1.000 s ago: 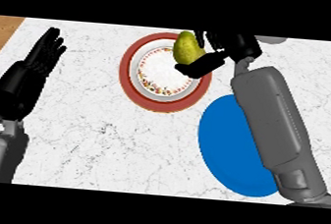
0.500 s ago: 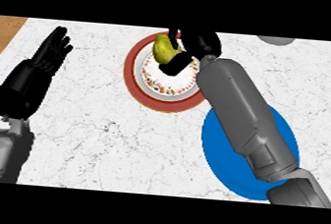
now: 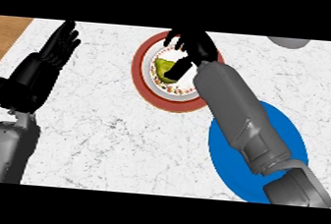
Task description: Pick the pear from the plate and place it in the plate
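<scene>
Currently, the pick and the transfer are done and the release step is in progress. Going from the largest item down: the white marble counter point(image 3: 123, 140) is filling most of the head view, with a strip of wooden floor point(image 3: 4, 32) showing beyond its far-left corner and the edge of a grey object point(image 3: 290, 42) showing at the top right. The blue plate point(image 3: 297, 144) is lying at the right of the counter, and the right forearm is crossing over it and hiding much of it. The red-rimmed plate point(image 3: 143, 78) is sitting just beside the blue plate, toward the far edge. The left hand point(image 3: 53, 56) is resting at the left, fingers straight and upright. The right hand point(image 3: 195, 46) is hanging over the red-rimmed plate with its fingers curling down against the pear point(image 3: 166, 69), which is lying on that plate's white centre; whether the fingers are enclosing the fruit cannot be told. The next move calls for releasing the pear on the red-rimmed plate and withdrawing the hand.
</scene>
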